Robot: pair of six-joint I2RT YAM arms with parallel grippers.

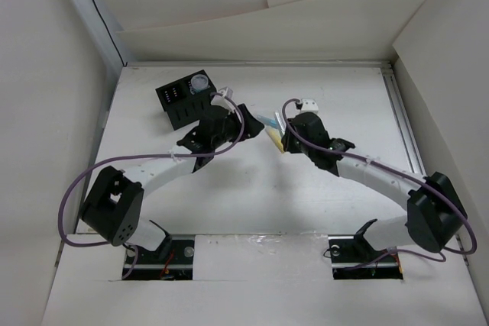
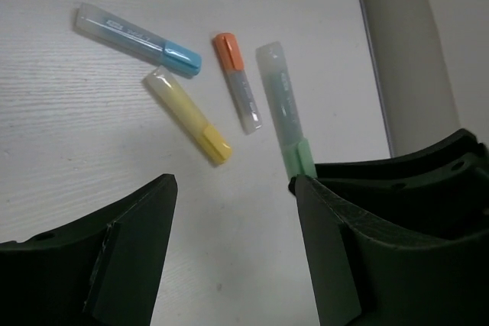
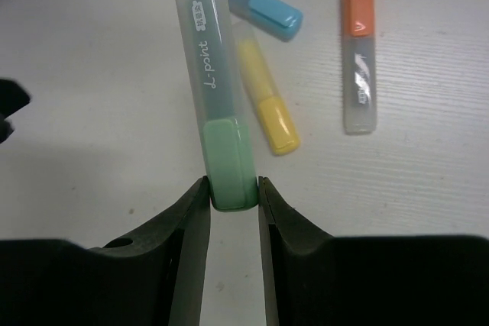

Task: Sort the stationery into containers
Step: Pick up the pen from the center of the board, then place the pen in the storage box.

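The right gripper [image 3: 233, 188] is clenched on the green cap end of the green marker [image 3: 214, 74], one finger on each side of the cap. The clear barrel points away from the wrist. The step in hand is the pick-up of this marker, the first of the four sticks to go.

Just beside it on the worktop [image 3: 92, 74] lie the yellow marker [image 3: 263, 97] and the blue marker [image 3: 263, 9]. Both are partly covered by the green one in the right wrist view. The orange marker [image 3: 357, 59] lies apart to the right.

The left gripper [image 2: 233, 219] is released. Its fingers stand wide with nothing between them, and it hovers near the same cluster.

The black desk organizer [image 1: 177, 101] sits at the far left of the worktop, beyond the left arm. A small white cylinder with a blue-patterned top [image 1: 200, 82] is already in its far right corner.

I judge that the next move brings the green marker to the left gripper, which takes it over. After that comes a carry leftward to an organizer compartment. The left arm lies across that path, so it must take the marker over.

- The green marker is already off the worktop.
- In the top view the arms hide most of the markers, and only slivers of pale colour show between the two wrists.
- The organizer's compartments are too dark and small to tell apart.
- Neither wrist camera shows the organizer.
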